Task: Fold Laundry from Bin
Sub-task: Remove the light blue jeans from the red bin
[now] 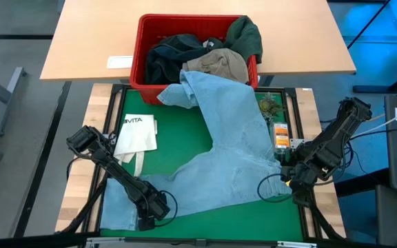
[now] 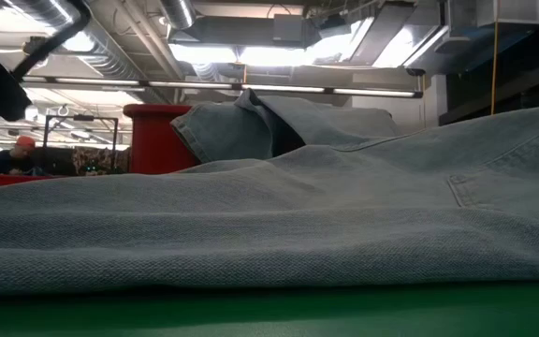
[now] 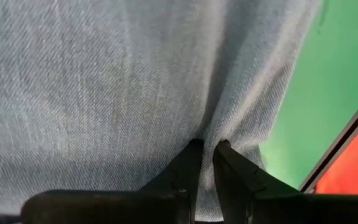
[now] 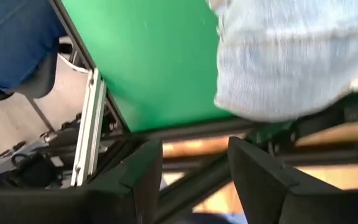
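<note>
Light blue jeans (image 1: pixel 229 155) trail from the red bin (image 1: pixel 138 52) down across the green mat; their upper end rests on the bin's near rim. In the bin lie dark garments (image 1: pixel 174 55) and a khaki one (image 1: pixel 216 65). In the low view the jeans (image 2: pixel 269 215) fill the foreground, with the bin (image 2: pixel 152 140) behind them. My left gripper (image 1: pixel 147 217) is shut on the jeans at the mat's near left. My right gripper (image 4: pixel 194 174) stands open above the mat's near right edge, beside the jeans' edge (image 4: pixel 291 68), with nothing between its fingers. My left gripper pinches a raised fold of the denim (image 3: pixel 207 134) between its two fingers (image 3: pixel 188 165), on the jeans' near left part. The fingers come from above, slanting steeply down. The cloth puckers into creases at the fingertips, and the denim around them lies on the mat.
A white tote bag (image 1: pixel 135 133) lies on the mat's left side, next to my left arm. Small green and orange items (image 1: pixel 278 124) sit along the mat's right edge. The black frame (image 1: pixel 300 138) borders the mat. Bare green mat (image 1: pixel 240 220) shows near the front.
</note>
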Motion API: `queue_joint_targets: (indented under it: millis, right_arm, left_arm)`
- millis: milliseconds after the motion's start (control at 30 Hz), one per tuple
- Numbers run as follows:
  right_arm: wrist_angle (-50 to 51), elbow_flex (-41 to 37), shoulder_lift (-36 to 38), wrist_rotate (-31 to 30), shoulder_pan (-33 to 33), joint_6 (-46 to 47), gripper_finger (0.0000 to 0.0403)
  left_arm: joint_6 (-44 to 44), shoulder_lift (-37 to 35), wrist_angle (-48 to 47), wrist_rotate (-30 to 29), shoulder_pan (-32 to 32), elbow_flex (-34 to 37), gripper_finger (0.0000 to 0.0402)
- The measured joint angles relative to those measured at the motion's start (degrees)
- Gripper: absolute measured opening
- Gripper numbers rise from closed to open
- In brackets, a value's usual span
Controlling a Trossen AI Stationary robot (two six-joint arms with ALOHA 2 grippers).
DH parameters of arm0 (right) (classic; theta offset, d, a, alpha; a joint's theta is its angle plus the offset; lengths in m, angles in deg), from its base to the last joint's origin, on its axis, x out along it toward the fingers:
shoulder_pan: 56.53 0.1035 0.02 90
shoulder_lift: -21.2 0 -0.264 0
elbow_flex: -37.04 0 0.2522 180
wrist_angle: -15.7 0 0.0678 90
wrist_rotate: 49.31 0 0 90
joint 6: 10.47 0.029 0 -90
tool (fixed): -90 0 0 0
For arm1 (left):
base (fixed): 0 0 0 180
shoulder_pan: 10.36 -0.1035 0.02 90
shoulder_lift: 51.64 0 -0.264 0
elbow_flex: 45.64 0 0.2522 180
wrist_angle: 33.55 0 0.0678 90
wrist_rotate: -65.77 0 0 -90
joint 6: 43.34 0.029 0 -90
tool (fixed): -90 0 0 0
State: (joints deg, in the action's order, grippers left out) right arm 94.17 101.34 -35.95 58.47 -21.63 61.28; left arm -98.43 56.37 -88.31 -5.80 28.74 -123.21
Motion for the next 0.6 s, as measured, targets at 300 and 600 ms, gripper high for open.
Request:
queue_joint_targets:
  millis: [300, 600]
  right_arm:
    - [-8.49, 0.02, 0.00, -3.98, 0.00, -3.11, 0.0182]
    - [-8.57, 1.33, 0.00, -13.12, -0.07, -6.22, 0.0182]
  left_arm:
    - [-1.69, -5.17, -0.15, -3.08, -0.80, 0.22, 0.0015]
    - [-3.35, -12.72, 0.46, -9.05, -3.42, 0.00, 0.0018]
